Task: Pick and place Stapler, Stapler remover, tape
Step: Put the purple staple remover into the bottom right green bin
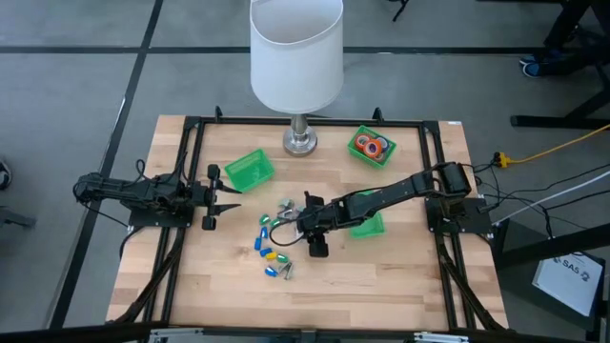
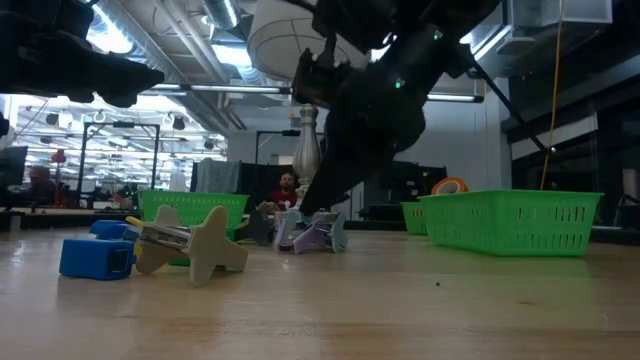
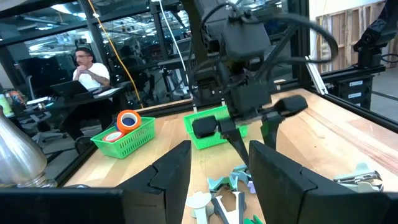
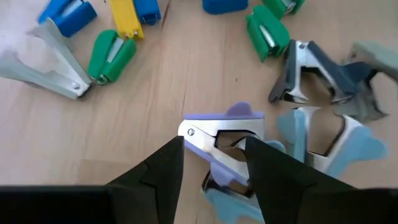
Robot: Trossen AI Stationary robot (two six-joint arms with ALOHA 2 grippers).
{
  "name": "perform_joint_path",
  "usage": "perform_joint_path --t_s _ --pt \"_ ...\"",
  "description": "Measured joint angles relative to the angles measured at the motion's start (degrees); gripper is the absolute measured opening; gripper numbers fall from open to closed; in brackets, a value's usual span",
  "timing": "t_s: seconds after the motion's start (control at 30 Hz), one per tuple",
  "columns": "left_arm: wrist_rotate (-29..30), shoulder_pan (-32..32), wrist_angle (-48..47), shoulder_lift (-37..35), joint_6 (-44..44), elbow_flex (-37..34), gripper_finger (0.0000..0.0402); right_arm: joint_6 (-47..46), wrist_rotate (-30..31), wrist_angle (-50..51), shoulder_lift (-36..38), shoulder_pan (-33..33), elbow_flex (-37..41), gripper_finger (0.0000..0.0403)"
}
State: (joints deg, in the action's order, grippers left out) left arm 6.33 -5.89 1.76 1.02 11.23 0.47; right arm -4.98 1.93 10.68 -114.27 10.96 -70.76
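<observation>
The right gripper (image 4: 214, 165) hangs over mid-table, fingers parted astride a lilac remover (image 4: 221, 134), not yet pinching. It looks light, stiff and slick; its flat wings seem the best hold. The high and left wrist views show the tape (image 1: 371, 146) binned; the left gripper (image 1: 227, 197) waits open.

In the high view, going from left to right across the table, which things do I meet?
Left gripper → empty green bin → scattered small pieces → right gripper → green bin with tape rolls.
</observation>
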Motion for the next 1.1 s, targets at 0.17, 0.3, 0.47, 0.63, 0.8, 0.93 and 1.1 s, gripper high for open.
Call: perform_joint_path --t_s 0.17,0.3,0.47,0.63,0.8,0.93,1.1 --pt "0.0 0.0 0.0 0.0 0.0 0.0 0.0157 2.7 0.4 -1.4 -1.2 0.0 -0.1 0.0176" --pt "0.0 0.0 0.0 0.0 0.0 0.0 0.0157 3.0 1.5 -2.5 -1.4 0.0 -0.1 0.0176" --pt "0.0 0.0 0.0 0.0 0.0 0.0 0.0157 4.3 1.4 -1.9 -1.4 0.1 -0.1 0.0176" --pt "0.0 0.0 0.0 0.0 0.0 0.0 0.0157 8.8 -0.1 2.8 -1.1 0.3 -3.0 0.0176" --pt "0.0 0.0 0.0 0.0 0.0 0.0 0.0157 11.7 -0.1 13.7 -1.1 0.3 -8.6 0.0176" --pt "0.0 0.0 0.0 0.0 0.0 0.0 0.0157 15.0 0.0 16.9 -1.0 0.3 -10.7 0.0174" --pt "0.0 0.0 0.0 0.0 0.0 0.0 0.0157 18.7 0.2 17.2 -1.0 0.3 -10.5 0.015"
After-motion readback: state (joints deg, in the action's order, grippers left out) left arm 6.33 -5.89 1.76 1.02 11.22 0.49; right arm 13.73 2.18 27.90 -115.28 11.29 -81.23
